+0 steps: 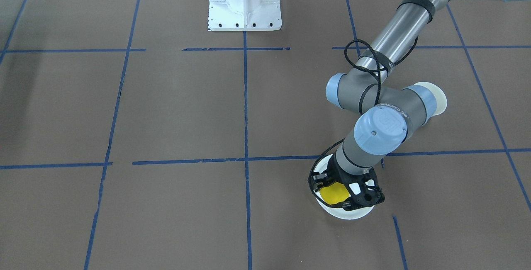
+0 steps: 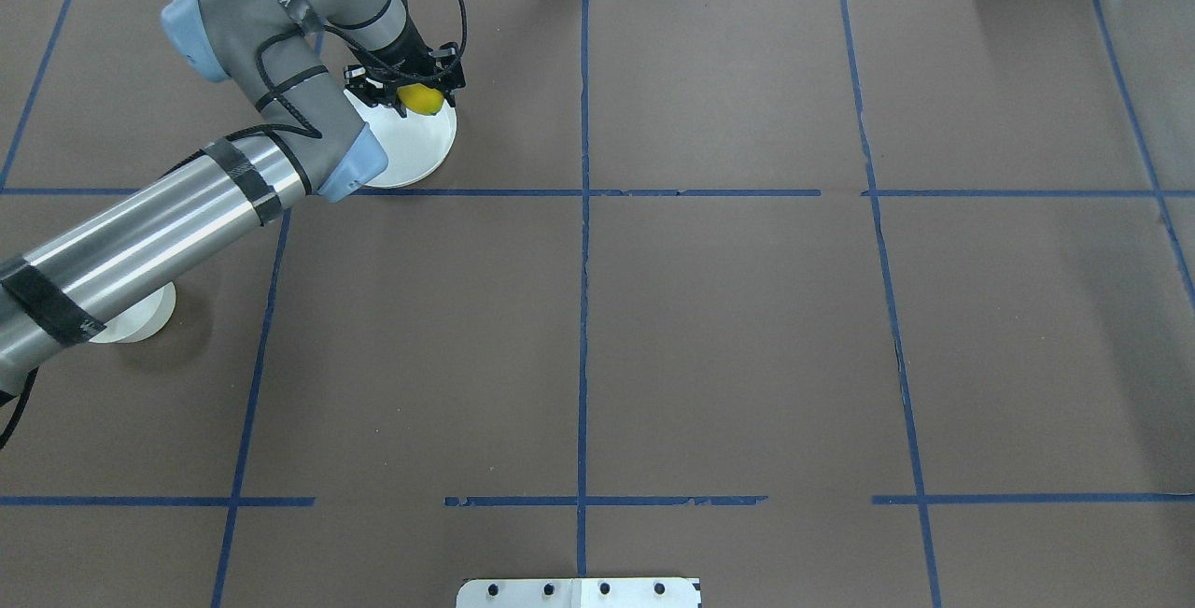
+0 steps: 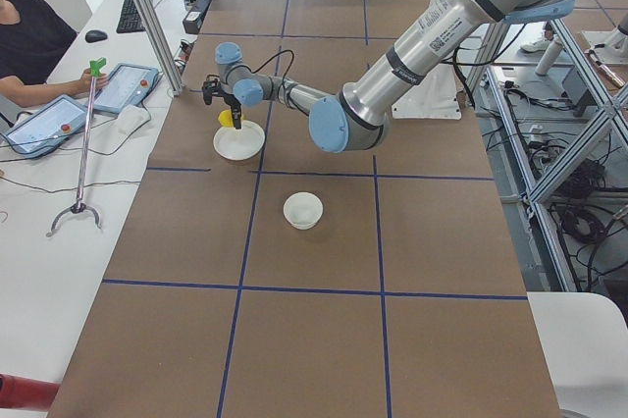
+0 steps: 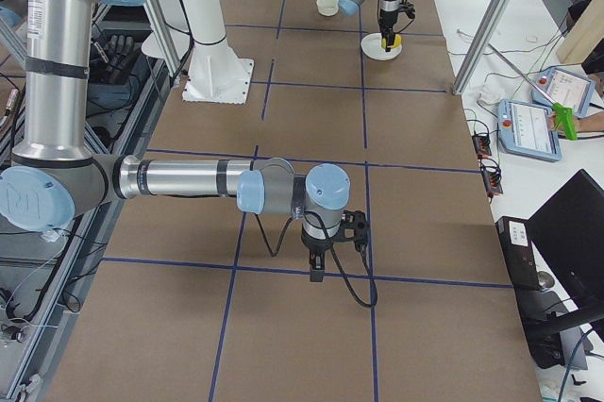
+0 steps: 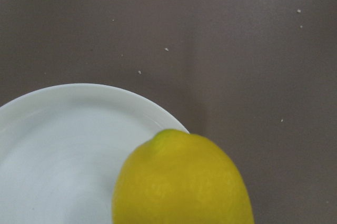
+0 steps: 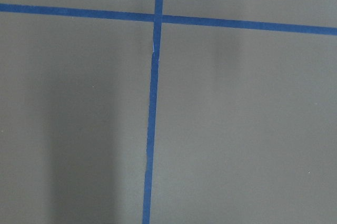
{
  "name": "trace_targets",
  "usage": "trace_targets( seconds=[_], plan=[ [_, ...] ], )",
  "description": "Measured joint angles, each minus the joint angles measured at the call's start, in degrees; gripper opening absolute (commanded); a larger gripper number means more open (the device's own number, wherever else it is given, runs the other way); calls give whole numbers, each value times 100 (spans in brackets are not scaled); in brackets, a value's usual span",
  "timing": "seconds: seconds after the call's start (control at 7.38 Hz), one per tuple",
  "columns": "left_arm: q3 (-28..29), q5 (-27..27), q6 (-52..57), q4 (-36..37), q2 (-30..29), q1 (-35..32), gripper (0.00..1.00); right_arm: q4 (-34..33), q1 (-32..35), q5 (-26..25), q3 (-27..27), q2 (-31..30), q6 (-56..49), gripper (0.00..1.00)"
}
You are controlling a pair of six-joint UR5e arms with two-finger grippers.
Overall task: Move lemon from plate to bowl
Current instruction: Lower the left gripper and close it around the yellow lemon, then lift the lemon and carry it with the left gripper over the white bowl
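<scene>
The lemon [image 1: 332,193], a smooth, matte, bright yellow oval with a blunt nub at one end, sits clamped in the left gripper [image 1: 338,195], whose black jaws stand narrow against its two sides. It hangs at the rim of the plate [image 2: 415,146] on the side far from the robot. In the left wrist view the fruit overlaps both the plate's raised white edge and the bare surface beyond. The pictures do not settle whether its underside touches the plate or is just clear of it. The plate is flat, round and white with a shallow lip. The bowl [image 3: 302,210], smaller, deeper, off-white and thin-walled, stands apart from the plate on the robot's side of it, two blue lines between them, and is partly hidden under the left arm [image 2: 140,234] in the overhead view. That arm has a brushed metal tube, grey joints and pale blue caps, with a black cable looped along it. The table [image 2: 747,337] is covered in dull brown paper, ruled into rectangles by blue tape [image 2: 583,309]. A white metal mounting base [image 1: 244,2] is bolted at its middle edge. The right gripper [image 4: 317,270] points down over a tape line well away from all this; it is wide open.
</scene>
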Motion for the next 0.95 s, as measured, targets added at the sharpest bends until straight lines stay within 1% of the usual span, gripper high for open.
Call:
trace_targets(
  seconds=[0.14, 0.41, 0.68, 0.95],
  plan=[
    [-667, -29, 12, 220, 398, -54, 17, 0, 0, 0, 0, 0, 0, 100],
    [-1898, -41, 272, 434, 1321, -158, 17, 0, 0, 0, 0, 0, 0, 100],
    [-3105, -35, 742, 476, 2530, -246, 18, 0, 0, 0, 0, 0, 0, 100],
    [-4178, -15, 1042, 324, 3932, -274, 19, 0, 0, 0, 0, 0, 0, 100]
  ],
)
